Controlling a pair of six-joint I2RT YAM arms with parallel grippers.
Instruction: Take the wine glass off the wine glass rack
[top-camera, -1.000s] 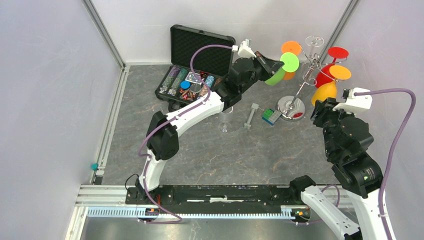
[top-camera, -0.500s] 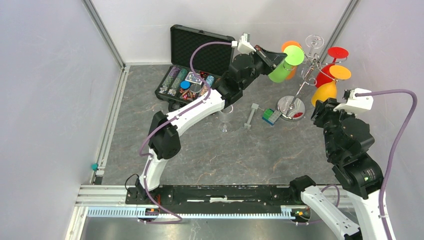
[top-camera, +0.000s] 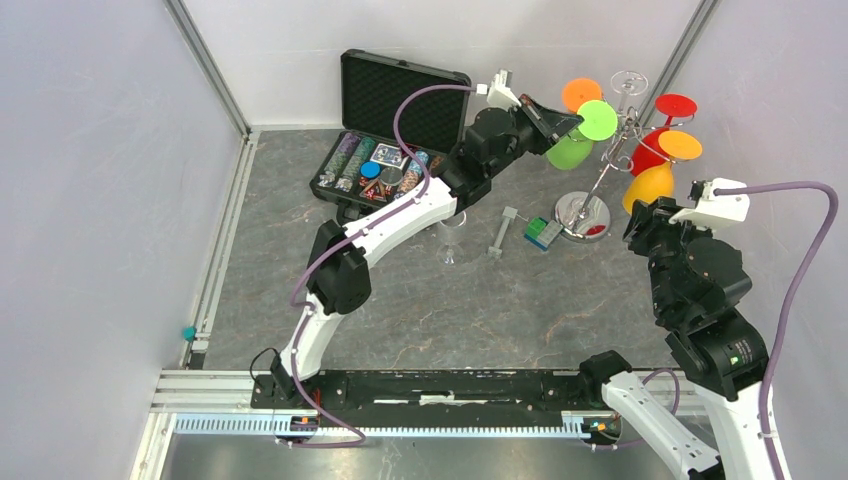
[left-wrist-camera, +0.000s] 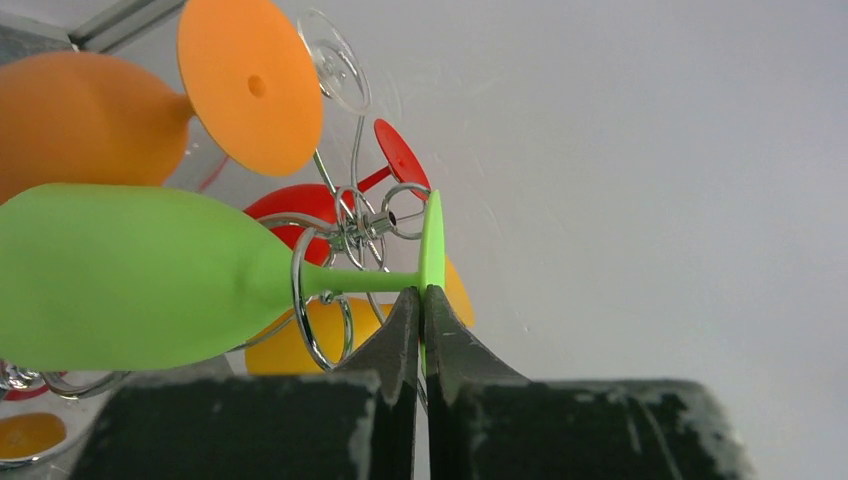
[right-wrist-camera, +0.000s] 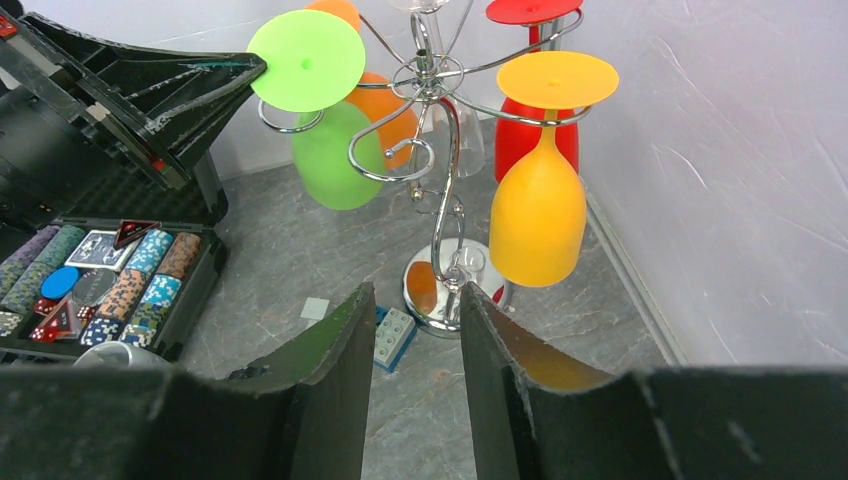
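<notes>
The chrome wine glass rack (top-camera: 612, 150) stands on its round disc base (top-camera: 583, 212) at the back right. A green wine glass (top-camera: 570, 152) hangs upside down on it, its stem inside a curled wire arm (left-wrist-camera: 300, 290). My left gripper (top-camera: 565, 122) is shut on the edge of the green glass's foot (left-wrist-camera: 432, 240), seen edge-on in the left wrist view, where the gripper (left-wrist-camera: 421, 292) pinches it. The right wrist view shows the green glass (right-wrist-camera: 335, 155) and the rack (right-wrist-camera: 440, 200). My right gripper (right-wrist-camera: 413, 300) is open and empty, in front of the rack.
Orange (right-wrist-camera: 385, 100), red (right-wrist-camera: 525, 130), yellow (right-wrist-camera: 538, 215) and clear glasses also hang on the rack. An open black case of poker chips (top-camera: 385, 160) lies at the back. A clear glass (top-camera: 450, 240), a grey piece (top-camera: 500, 232) and a toy brick (top-camera: 543, 232) are on the table.
My left gripper has moved right and up with the green glass's foot in it, and the green bowl has swung in closer to the rack. The right arm has barely moved.
</notes>
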